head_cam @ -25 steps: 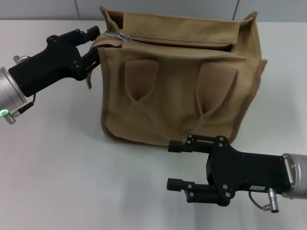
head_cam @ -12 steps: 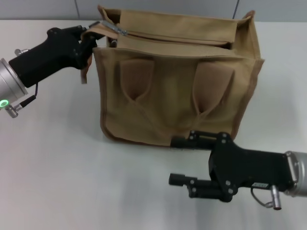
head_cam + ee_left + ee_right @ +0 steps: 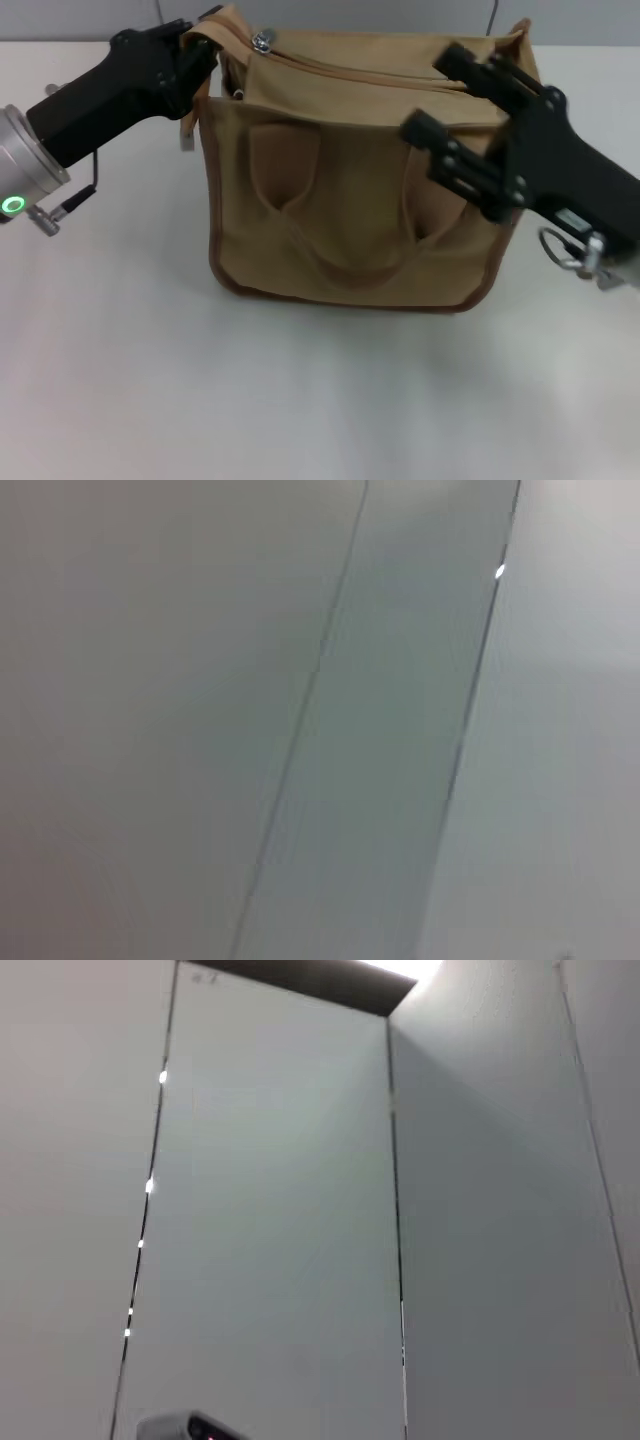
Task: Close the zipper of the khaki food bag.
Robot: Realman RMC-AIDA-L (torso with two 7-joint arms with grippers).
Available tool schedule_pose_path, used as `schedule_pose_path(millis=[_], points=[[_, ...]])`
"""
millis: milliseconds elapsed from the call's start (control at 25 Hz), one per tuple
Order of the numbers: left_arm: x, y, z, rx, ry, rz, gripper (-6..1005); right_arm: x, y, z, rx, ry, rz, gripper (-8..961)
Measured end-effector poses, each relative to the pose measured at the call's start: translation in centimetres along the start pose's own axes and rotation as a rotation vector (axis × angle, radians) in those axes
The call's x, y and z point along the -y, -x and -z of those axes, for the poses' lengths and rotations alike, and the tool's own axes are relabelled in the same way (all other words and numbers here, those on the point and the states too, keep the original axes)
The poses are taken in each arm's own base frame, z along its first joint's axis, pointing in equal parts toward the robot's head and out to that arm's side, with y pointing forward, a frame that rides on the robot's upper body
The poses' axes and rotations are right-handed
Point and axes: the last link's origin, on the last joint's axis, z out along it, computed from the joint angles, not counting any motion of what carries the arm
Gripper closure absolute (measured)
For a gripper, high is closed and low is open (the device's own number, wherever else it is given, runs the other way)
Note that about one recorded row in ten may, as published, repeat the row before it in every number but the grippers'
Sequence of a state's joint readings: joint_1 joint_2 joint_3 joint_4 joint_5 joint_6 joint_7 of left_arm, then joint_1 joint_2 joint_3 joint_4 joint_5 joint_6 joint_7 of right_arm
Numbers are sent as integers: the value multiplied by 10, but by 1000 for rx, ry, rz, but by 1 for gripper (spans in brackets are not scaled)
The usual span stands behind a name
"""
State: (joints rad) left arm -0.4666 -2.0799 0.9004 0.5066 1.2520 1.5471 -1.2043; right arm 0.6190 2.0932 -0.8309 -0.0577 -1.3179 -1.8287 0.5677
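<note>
**Right arm up at the bag, zip not yet drawn**

Risen from the table, the right gripper (image 3: 450,100) now spreads wide and empty over the khaki food bag (image 3: 350,190). Left gripper (image 3: 195,60) pinches the bag's corner beside the slider (image 3: 263,42). Zipper (image 3: 360,70) looks open ahead; clear room lies along the top between both grippers.

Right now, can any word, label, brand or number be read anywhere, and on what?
None can be read.
The khaki bag shows no print.
The right gripper carries a small pale label near its wrist, too blurred to read.
The left gripper shows no text.
</note>
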Motion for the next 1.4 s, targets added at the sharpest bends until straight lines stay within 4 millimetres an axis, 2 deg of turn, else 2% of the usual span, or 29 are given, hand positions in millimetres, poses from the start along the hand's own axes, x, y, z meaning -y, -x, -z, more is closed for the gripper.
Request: schedule_pose_path(millis=[120, 160, 240, 280, 320, 360, 800, 1080, 1400], points=[[-3, 1, -4, -13, 18, 16, 971, 2, -1, -6, -5, 3, 39, 264], [-4, 3, -7, -15, 27, 25, 970, 6, -1, -12, 2, -11, 136, 264], [-5, 3, -9, -14, 38, 30, 969, 7, -1, -15, 7, -24, 185, 264], [-6, 2, -10, -16, 44, 33, 969, 13, 0, -20, 14, -73, 316, 264], [-6, 2, -10, -16, 44, 33, 969, 13, 0, -20, 14, -73, 316, 264], [-7, 1, -11, -24, 54, 35, 968, 21, -1, -25, 6, -127, 421, 264], [-9, -4, -13, -48, 68, 36, 964, 30, -18, -48, -117, -199, 734, 264], [-9, -4, -17, -44, 76, 32, 961, 27, -26, -60, -157, -188, 768, 264], [-8, -5, -24, -41, 82, 33, 958, 18, -30, -64, -163, -129, 762, 264]])
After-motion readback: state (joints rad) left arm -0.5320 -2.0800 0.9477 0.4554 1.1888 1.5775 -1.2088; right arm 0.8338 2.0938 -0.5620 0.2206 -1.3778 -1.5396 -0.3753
